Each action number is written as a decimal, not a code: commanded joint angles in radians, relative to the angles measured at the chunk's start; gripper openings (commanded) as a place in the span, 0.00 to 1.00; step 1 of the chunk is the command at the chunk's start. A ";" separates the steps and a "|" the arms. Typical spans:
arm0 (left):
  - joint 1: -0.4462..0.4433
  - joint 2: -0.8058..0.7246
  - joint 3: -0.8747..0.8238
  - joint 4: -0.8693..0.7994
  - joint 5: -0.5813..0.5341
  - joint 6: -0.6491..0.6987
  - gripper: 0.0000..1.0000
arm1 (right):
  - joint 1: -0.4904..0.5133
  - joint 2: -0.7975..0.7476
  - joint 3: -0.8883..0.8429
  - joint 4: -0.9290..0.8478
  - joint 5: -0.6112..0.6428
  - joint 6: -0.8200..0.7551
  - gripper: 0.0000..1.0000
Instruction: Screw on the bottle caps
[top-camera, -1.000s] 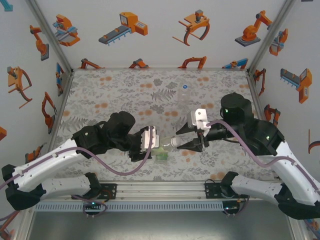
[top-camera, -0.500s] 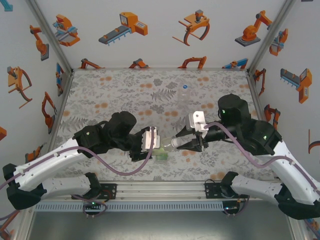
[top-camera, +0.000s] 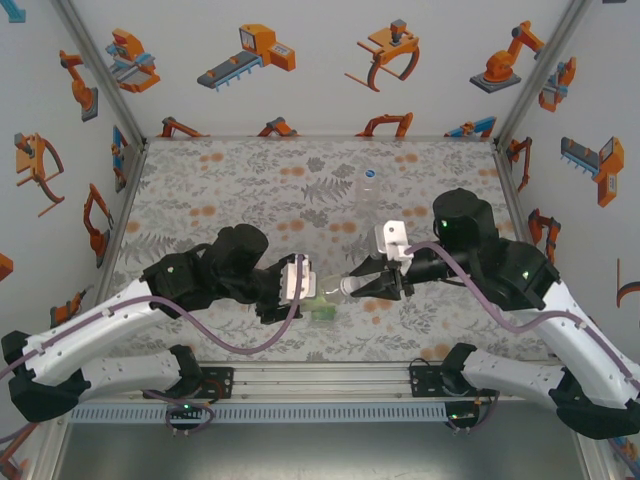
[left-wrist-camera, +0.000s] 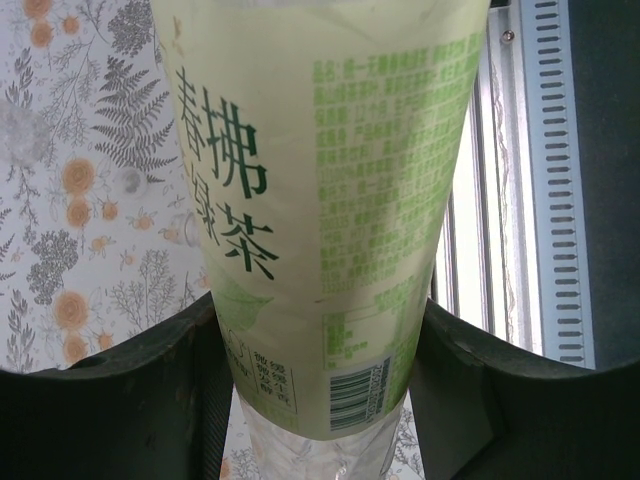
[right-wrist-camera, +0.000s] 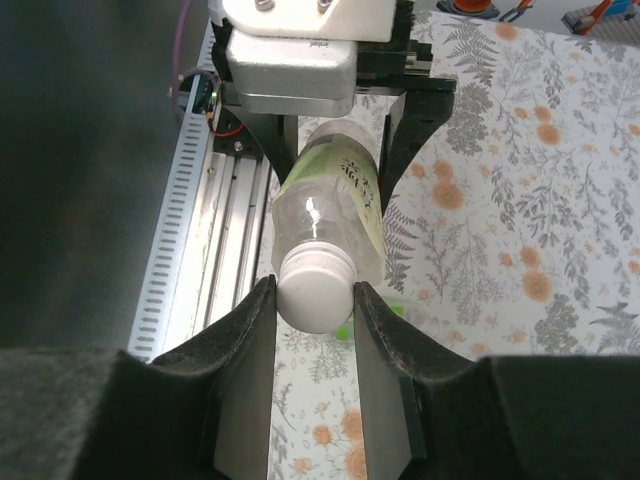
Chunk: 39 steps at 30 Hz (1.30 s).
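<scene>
The tabletop (top-camera: 250, 180) is covered by a pale cloth printed with grey ferns and orange blossoms. White walls (top-camera: 320, 60) close it in at the back and on both sides, dotted with orange-and-blue cartoons of robot arms and grippers. Aluminium posts (top-camera: 103, 75) run up the corners. Along the near edge lies a silver slotted rail (top-camera: 320, 378), with a ribbed grey strip (top-camera: 300, 412) just below it. The light is soft and even.

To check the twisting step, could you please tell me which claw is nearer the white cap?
Right. The right claw is shut on the white cap; the left claw holds the bottle by its labelled body.
</scene>
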 joint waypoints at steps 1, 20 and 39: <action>-0.004 -0.028 -0.017 0.031 -0.019 -0.008 0.00 | 0.004 -0.020 -0.038 0.106 0.106 0.248 0.00; -0.003 0.017 -0.038 0.085 -0.177 0.008 0.00 | 0.006 -0.056 -0.198 0.128 0.489 1.944 0.01; -0.004 0.012 -0.033 0.077 -0.095 0.020 0.00 | 0.006 -0.083 -0.080 0.305 0.361 0.892 0.58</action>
